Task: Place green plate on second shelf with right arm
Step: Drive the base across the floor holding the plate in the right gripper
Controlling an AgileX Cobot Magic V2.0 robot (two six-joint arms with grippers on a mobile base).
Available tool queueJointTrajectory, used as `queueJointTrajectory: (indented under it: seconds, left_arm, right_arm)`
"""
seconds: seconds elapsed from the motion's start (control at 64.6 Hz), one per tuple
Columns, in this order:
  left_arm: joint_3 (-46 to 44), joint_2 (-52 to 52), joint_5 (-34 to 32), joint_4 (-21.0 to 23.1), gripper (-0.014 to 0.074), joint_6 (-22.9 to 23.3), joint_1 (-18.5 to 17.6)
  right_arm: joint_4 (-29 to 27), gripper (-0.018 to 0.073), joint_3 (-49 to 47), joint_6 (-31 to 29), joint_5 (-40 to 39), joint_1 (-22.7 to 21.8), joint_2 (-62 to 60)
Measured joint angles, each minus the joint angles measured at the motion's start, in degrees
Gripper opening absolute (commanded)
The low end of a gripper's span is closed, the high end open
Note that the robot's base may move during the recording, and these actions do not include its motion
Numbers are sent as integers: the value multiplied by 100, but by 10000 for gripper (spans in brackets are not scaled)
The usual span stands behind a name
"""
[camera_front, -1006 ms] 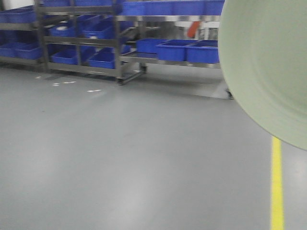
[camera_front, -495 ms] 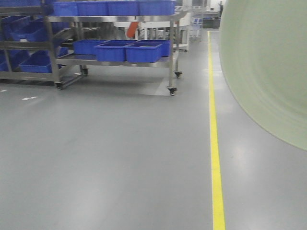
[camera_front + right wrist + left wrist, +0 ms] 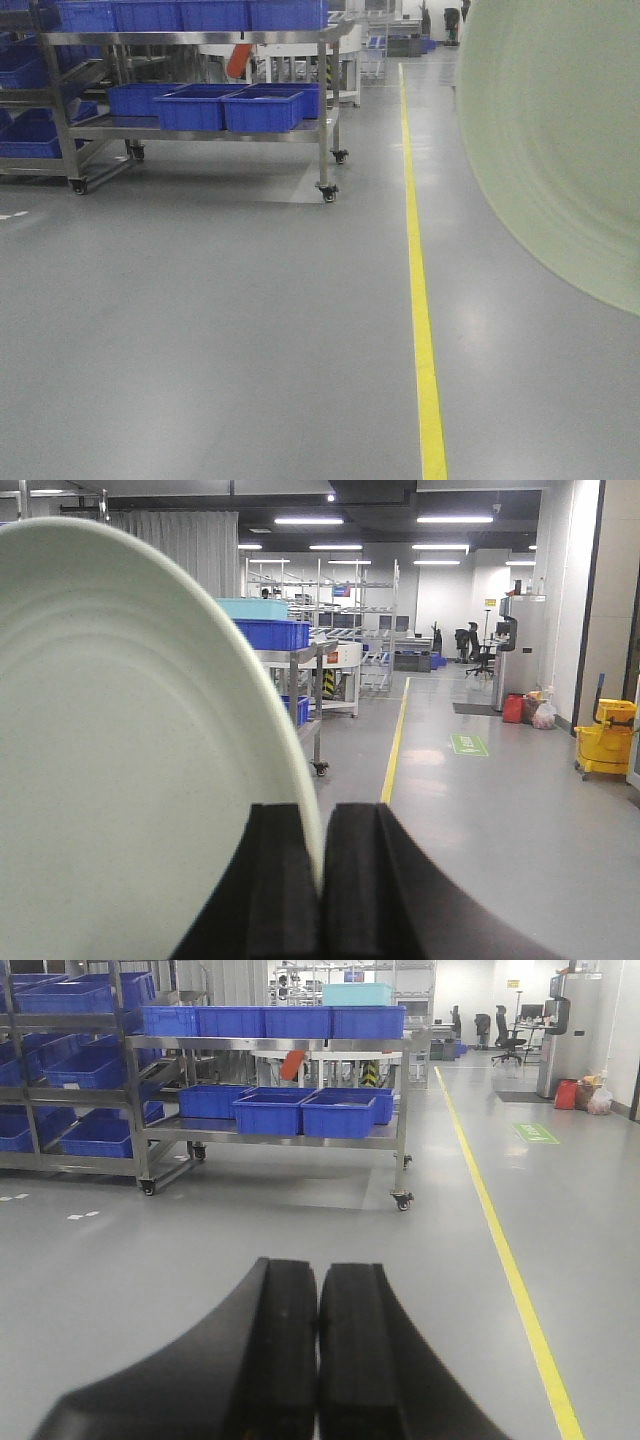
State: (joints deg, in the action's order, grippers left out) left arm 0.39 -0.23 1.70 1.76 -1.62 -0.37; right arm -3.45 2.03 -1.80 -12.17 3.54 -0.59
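The green plate (image 3: 560, 140) runs off the top and right edges; the right gripper (image 3: 321, 845) covers its near rim.

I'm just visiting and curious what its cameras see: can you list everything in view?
Pale green round matte plate: one, green, held on edge, right side.
Blue plastic bins: many, blue, on rack shelves.
Steel wheeled racks: at least two, silver, left.
Painted floor line: one, yellow, on grey floor.
Mop bucket: one, yellow, far right.
Left gripper: one, black, shut, empty.
Right gripper: one, black, shut on plate's rim.
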Motion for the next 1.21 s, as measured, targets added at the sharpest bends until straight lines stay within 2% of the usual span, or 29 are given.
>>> queueJointTrajectory:
  seconds: [1.207]
  left_arm:
    - [0, 0, 0, 0, 130, 0, 0]
  right_arm:
    - [0, 57, 0, 0, 0, 0, 0]
